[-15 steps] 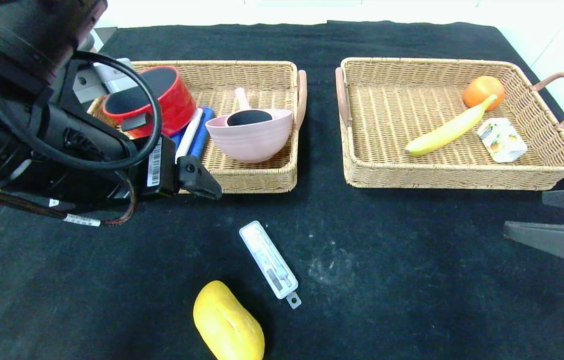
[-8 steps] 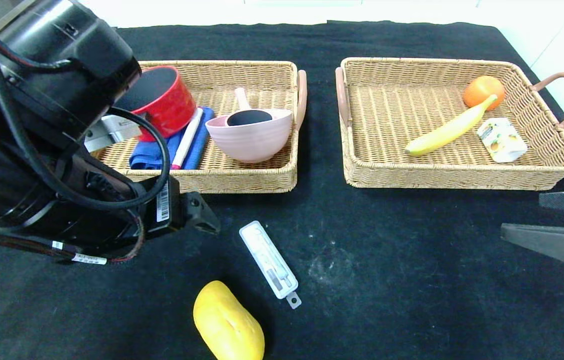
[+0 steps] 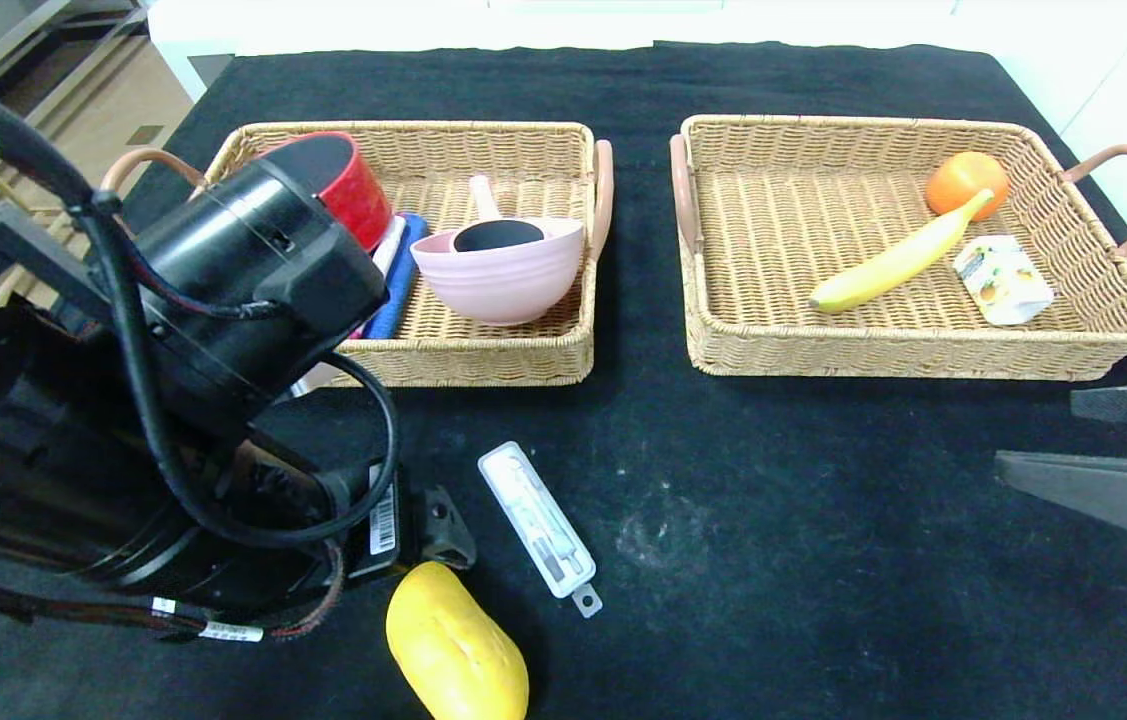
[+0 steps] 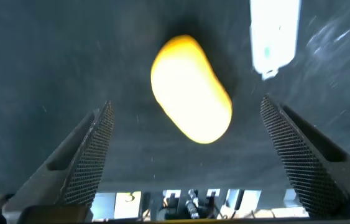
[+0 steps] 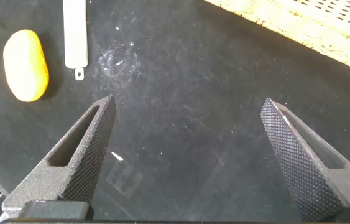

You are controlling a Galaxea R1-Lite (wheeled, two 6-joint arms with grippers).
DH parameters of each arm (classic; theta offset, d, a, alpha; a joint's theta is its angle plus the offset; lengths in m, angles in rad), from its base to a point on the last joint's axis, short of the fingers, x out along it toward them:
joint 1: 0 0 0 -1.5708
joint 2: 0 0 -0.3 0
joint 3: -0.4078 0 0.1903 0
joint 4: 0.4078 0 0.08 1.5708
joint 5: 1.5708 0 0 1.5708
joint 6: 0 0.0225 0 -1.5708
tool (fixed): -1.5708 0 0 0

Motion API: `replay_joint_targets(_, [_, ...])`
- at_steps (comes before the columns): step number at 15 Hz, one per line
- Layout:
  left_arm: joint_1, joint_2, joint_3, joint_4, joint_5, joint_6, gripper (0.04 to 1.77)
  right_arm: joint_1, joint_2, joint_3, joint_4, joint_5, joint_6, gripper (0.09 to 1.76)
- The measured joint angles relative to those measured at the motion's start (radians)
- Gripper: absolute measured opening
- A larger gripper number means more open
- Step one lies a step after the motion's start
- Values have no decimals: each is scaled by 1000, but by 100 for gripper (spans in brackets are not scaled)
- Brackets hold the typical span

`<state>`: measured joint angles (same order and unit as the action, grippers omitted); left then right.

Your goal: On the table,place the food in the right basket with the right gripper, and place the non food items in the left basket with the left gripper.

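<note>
My left gripper [image 4: 187,146] hangs with its fingers spread wide and empty above the near left of the table [image 3: 773,560]. The yellow mango [image 4: 191,89] lies below, between the fingers, untouched. The slim white case [image 3: 539,523] lies just right of the mango. My right gripper [image 5: 190,155], also released and empty, hovers over bare cloth at the near right, just in front of the right basket [image 3: 923,355].

A staged robot test area is suggested: a table [image 3: 773,480] is draped in black cloth against white walls, and plain shelving [image 3: 33,60] over a tan floor is seen at the far left.
</note>
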<state>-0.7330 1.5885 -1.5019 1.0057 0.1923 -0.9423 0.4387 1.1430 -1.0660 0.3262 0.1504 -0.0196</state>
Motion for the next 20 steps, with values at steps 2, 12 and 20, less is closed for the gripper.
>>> replay_joint_targets(2, [-26,1,40,-49,0,-32,172,0,0,0,0,0,0,171])
replay_joint_targets(12, [-55,47,186,-187,-4,-75,172,1,6,2,0,-2,0,171])
replay_joint_targets(20, [-60,103,210,-195,-2,-87,172,1,12,3,0,-1,-1,171])
